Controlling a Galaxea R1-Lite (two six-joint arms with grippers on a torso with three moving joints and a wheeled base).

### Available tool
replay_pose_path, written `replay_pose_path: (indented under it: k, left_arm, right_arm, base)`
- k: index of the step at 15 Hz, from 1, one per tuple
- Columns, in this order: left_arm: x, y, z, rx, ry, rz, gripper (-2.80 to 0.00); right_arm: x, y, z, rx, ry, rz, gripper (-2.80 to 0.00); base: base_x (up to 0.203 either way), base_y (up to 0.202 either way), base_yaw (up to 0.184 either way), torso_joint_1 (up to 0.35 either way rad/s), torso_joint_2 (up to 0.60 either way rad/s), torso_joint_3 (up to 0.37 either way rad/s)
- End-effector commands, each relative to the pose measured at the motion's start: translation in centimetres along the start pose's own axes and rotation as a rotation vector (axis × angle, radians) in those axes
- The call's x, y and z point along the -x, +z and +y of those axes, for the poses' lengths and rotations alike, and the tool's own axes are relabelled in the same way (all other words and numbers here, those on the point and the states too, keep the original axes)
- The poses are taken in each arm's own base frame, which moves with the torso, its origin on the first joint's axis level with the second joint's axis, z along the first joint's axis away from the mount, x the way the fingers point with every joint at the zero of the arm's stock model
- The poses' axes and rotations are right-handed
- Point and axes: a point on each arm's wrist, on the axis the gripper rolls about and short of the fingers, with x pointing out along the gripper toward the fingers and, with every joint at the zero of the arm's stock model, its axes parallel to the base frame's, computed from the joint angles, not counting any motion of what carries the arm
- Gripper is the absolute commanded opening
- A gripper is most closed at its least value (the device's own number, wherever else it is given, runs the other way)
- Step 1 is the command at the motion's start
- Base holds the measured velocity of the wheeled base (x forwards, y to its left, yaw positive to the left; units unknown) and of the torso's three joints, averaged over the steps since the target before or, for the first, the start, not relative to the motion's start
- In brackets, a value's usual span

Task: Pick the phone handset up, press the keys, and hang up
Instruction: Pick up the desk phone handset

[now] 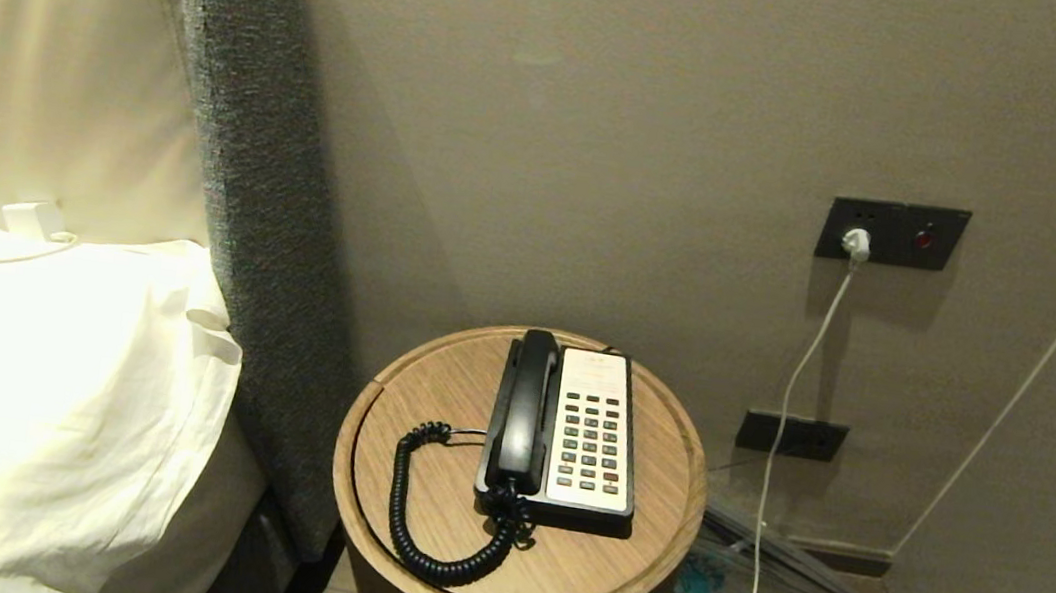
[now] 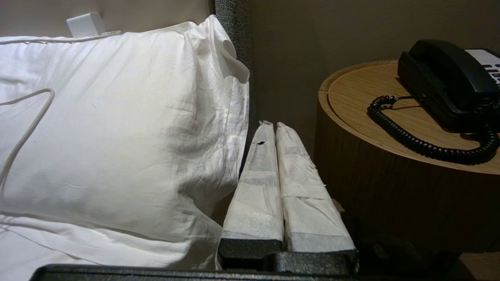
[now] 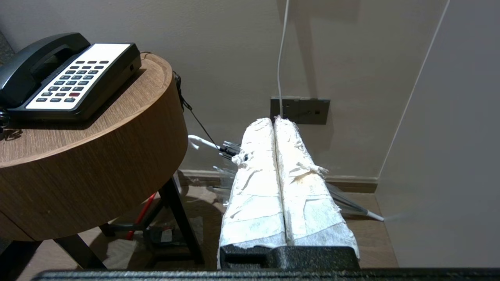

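Note:
The black phone handset [image 1: 524, 407] lies in its cradle on the left side of the phone base [image 1: 606, 520], its coiled cord [image 1: 419, 525] looping over the round wooden side table [image 1: 648, 553]. The keys [image 1: 591, 443] form a dark grey grid with one red button in the cream faceplate. The handset [image 2: 449, 66] and keys [image 3: 66, 84] also show in the wrist views. My left gripper [image 2: 272, 125] is shut and empty, low between the pillow and the table. My right gripper [image 3: 274, 120] is shut and empty, low to the right of the table. Neither arm shows in the head view.
A white pillow [image 1: 22, 396] and a grey headboard edge [image 1: 247, 202] stand left of the table. On the wall sit a socket plate [image 1: 888, 232] with a white charger cable [image 1: 794, 390]. A folded umbrella [image 1: 787, 570] lies on the floor to the right.

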Motion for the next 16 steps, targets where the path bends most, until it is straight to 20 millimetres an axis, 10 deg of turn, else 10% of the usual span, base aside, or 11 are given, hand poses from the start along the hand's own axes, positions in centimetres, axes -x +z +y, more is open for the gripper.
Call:
replay_pose_path:
  k: [1,16]
  left_arm:
    - [-0.22,-1.12,-0.09,0.000,-0.004,0.040,-2.80]
    - [-0.23,-1.09,-0.05,0.084,0.011,0.037,-2.80]
  right_arm:
    - [-0.15,-0.58,0.00,-0.001,0.001,0.021,-2.80]
    - [-0.15,-0.60,0.00,-0.001,0.001,0.022,-2.80]
  base:
    - [0.000,0.000,0.000,0.000,0.00,0.000]
    - [0.000,0.000,0.000,0.000,0.00,0.000]
